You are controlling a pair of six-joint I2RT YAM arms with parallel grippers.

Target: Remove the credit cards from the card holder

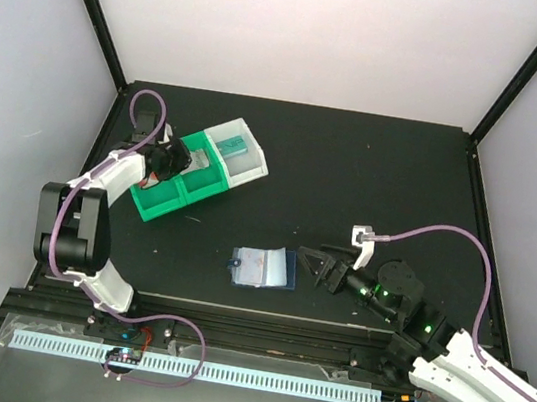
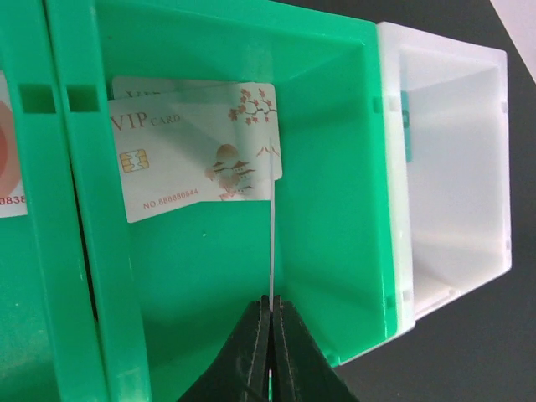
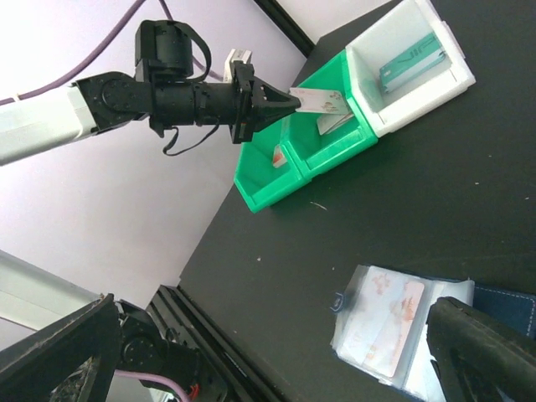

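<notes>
Left gripper [image 2: 270, 308] clamps a credit card [image 2: 272, 243] edge-on over the green tray [image 2: 335, 209]. Right gripper [image 1: 308, 264] gapes, seemingly just beside the card holder [image 1: 264, 266].

From the left wrist, the held card [image 2: 271, 243] in the left pincer [image 2: 270, 311] shows edge-on, a thin line with both faces unseen. Beneath the VIP card [image 2: 197, 151], a second card [image 2: 167, 82] shows only its top strip and a bit of its lower right edge. The card with a red-orange patch [image 2: 5, 159] is cut by the left edge. A teal thing [image 2: 404, 126] is mostly behind a wall of the white bin [image 2: 452, 184]. From the right wrist, the right pincer [image 3: 276, 310] shows only dark fingers [image 3: 481, 352], cut by the bottom edge. One of them hides a corner of the card holder [image 3: 345, 327]. From above, the number of cards inside it is too small to tell.
</notes>
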